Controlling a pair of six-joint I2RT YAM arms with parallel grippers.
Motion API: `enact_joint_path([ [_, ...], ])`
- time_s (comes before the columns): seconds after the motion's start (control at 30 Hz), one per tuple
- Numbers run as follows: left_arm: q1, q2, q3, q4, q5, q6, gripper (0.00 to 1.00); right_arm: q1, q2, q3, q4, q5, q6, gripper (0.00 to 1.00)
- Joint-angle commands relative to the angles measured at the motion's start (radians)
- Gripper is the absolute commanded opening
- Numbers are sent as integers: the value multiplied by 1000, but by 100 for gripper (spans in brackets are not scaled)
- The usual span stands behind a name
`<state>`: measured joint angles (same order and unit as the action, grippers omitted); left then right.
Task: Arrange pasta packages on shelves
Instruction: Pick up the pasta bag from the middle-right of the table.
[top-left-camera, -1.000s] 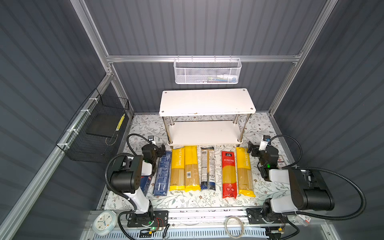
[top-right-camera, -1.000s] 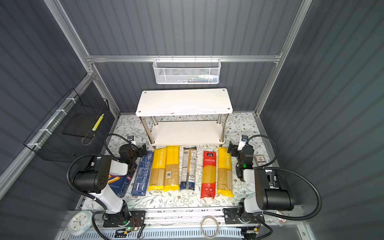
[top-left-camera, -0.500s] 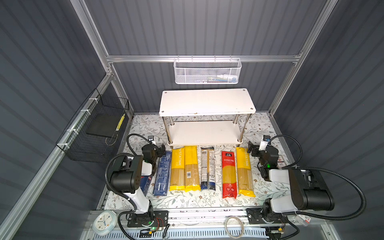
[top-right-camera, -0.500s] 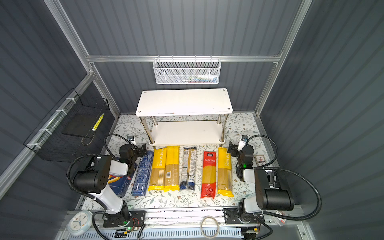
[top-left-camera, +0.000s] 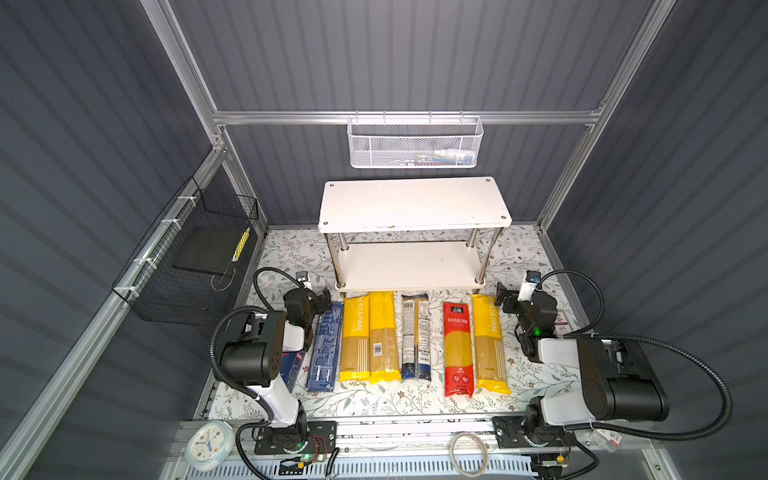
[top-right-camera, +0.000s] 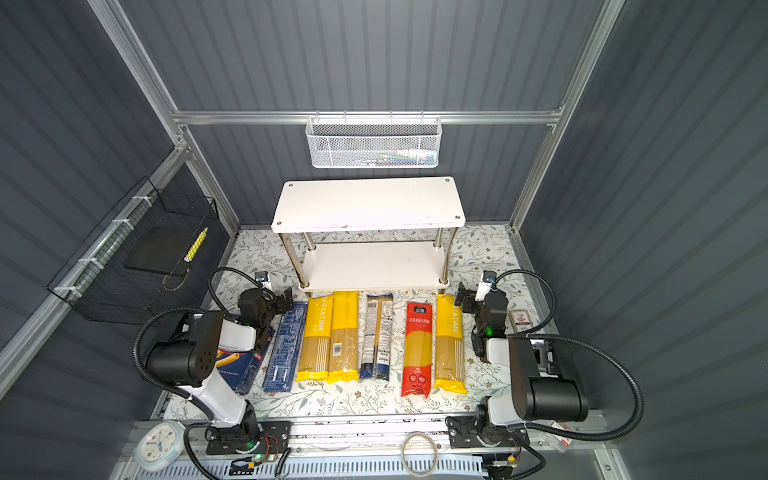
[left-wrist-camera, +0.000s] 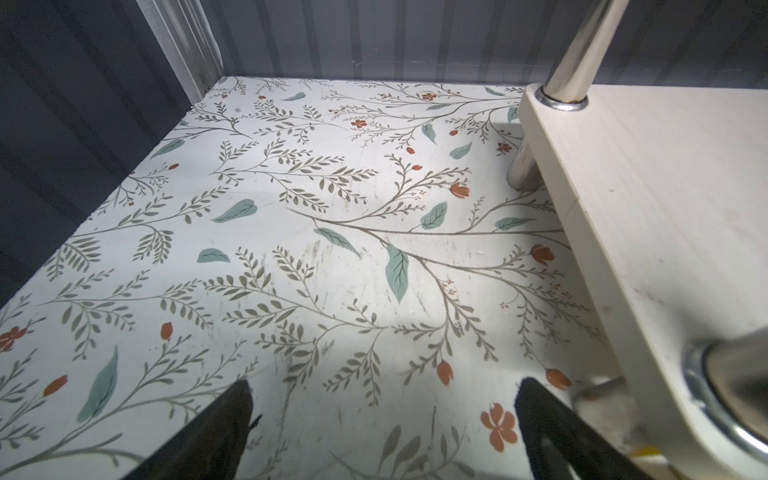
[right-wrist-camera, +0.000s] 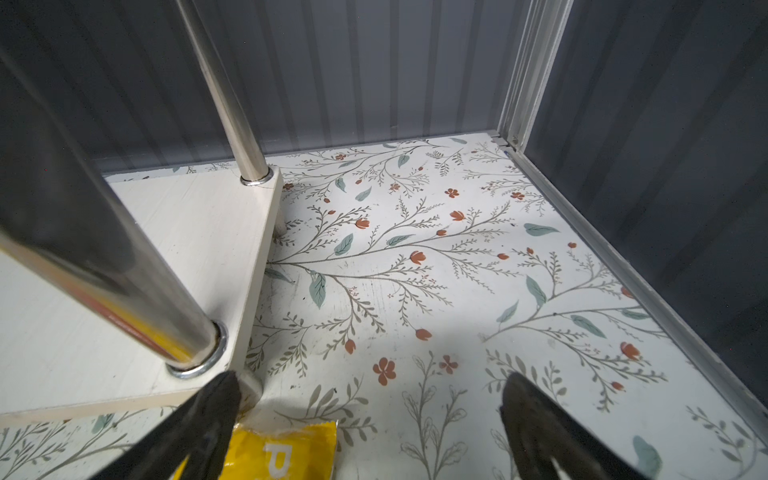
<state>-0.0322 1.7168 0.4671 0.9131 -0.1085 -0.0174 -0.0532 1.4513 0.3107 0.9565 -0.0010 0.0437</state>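
The shelves (top-left-camera: 415, 203) are two flat white boards, matte with a faint grain, on round, mirror-shiny chrome legs (right-wrist-camera: 232, 104). All the pasta lies flat in a row on the floral-print mat (left-wrist-camera: 291, 249), just in front of the rack. From the left arm's side across, that's:

- a narrow blue box (top-left-camera: 324, 353), a crisp cardboard slab
- two glossy yellow bags (top-left-camera: 355, 336), touching side by side
- a grey-and-dark-blue bag (top-left-camera: 415, 336)
- a red bag (top-left-camera: 458, 349)
- a third yellow bag (top-left-camera: 490, 345), right against the red one

The wide blue Barilla box (top-right-camera: 239, 365) is mostly tucked under the left arm.

The left gripper (left-wrist-camera: 382, 395) has its black jaws spread wide over bare mat, beside the lower board's corner. The right gripper (right-wrist-camera: 370, 390) is spread just as wide, with only mat between its jaws. The crimped end of the third yellow bag sits by one of its fingers (can't tell if they touch).
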Motion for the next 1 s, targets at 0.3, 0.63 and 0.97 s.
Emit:
enact_joint_path([
  [0.3,-6,-2,5,-7,-4,21,99,-5,-152,161,-369,-77,-15,99],
  [0.63,-6,-5,4,-6,-7,22,100,8,-262,442,-1055,-57,181,99],
  [0.97,-51,-239,147,-408,-80,-25,99,106,-315,496,-1339,3,225,99],
])
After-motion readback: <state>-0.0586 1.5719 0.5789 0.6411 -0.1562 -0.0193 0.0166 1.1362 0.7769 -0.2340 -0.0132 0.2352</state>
